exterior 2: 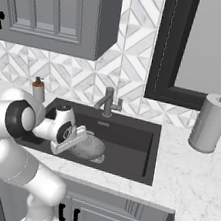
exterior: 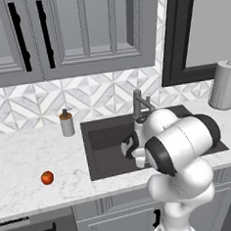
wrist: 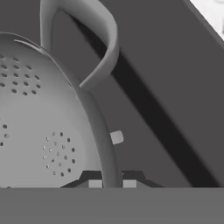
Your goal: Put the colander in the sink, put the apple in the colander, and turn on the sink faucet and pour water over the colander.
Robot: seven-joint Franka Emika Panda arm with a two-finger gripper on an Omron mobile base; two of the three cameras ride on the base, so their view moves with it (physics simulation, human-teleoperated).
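Two dark fingertips of the gripper pinch the rim of the colander, one pad on each side of the thin metal edge, just below a loop handle. You see the jaws narrowed onto that rim. Locate the colander inside the sink, near the front wall of the basin, with the gripper at its left edge. Note the sink faucet at the back edge of the sink, behind the colander. Find the apple on the counter, well left of the sink and near the counter's front edge. Observe the soap dispenser just beyond the sink's back left corner, and the paper towel roll to the sink's right.
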